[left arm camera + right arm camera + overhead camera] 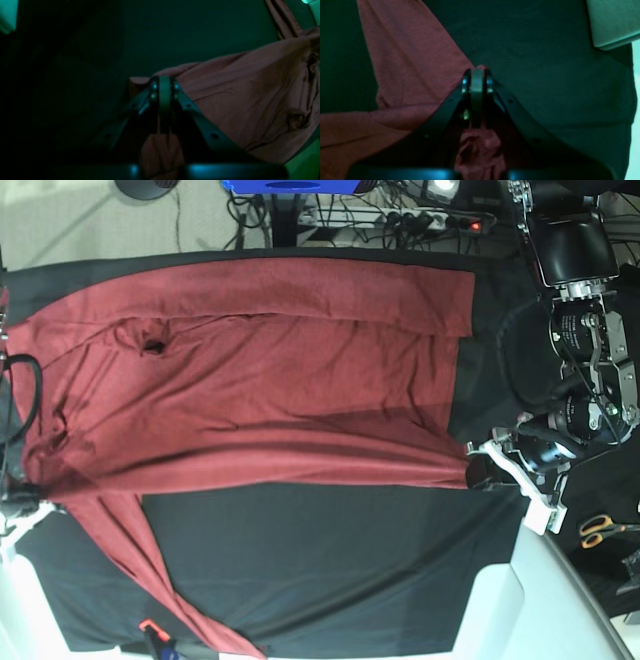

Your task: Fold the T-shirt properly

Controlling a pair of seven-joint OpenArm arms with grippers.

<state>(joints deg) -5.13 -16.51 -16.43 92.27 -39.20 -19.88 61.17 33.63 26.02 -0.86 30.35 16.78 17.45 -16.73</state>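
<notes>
Both arms have the T-shirt (250, 380) pinched along one long edge, most likely so they can carry that edge across together in a single fold. The left tool (163, 86) is clamped shut on a corner of red cloth, near one end of the bench (330, 570). The right tool (477, 75) is clamped on the cloth at the opposite end, with fabric bunched between its jaws. Beyond both tools the shirt spreads over the far half of the bench, one sleeve trailing toward the near edge.
</notes>
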